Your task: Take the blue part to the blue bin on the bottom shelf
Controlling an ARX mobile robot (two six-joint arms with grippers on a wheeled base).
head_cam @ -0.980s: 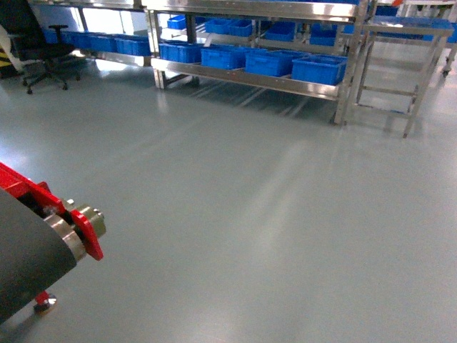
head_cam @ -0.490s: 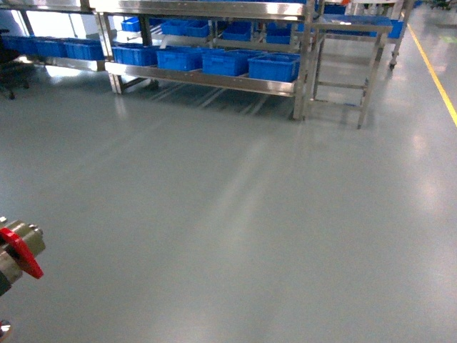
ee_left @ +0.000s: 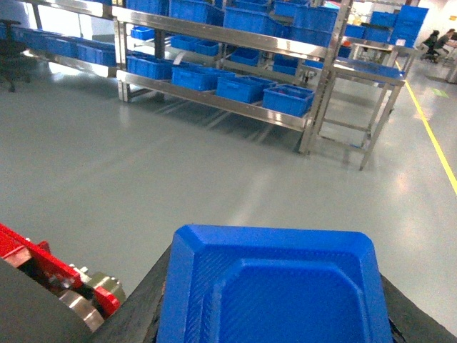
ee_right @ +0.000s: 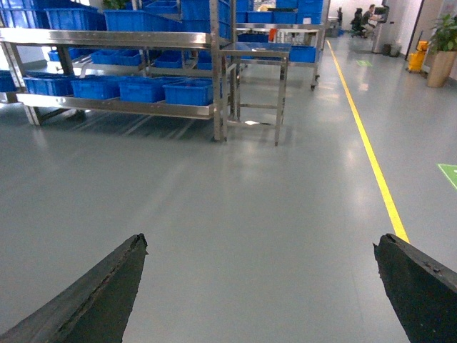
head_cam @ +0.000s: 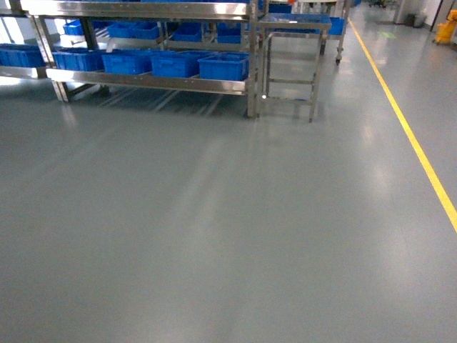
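The blue part (ee_left: 275,293), a shallow moulded tray shape, fills the bottom of the left wrist view, with my left gripper (ee_left: 275,307) shut on it and a dark finger on each side. My right gripper (ee_right: 260,246) is open above bare grey floor, holding nothing. Far ahead stands the steel rack; its bottom shelf (head_cam: 143,80) carries a row of blue bins (head_cam: 223,66), also seen as bins (ee_left: 285,98) and bins (ee_right: 189,91). Neither gripper shows in the head view.
A small steel table (head_cam: 293,27) stands at the rack's right end. A yellow floor line (head_cam: 407,128) runs along the right. A red and metal machine (ee_left: 50,275) sits low beside the left gripper. Grey floor (head_cam: 228,214) lies between me and the rack.
The head view has swung right: the rack slid left in the picture, the red machine left the lower-left corner, and the yellow line came into view.
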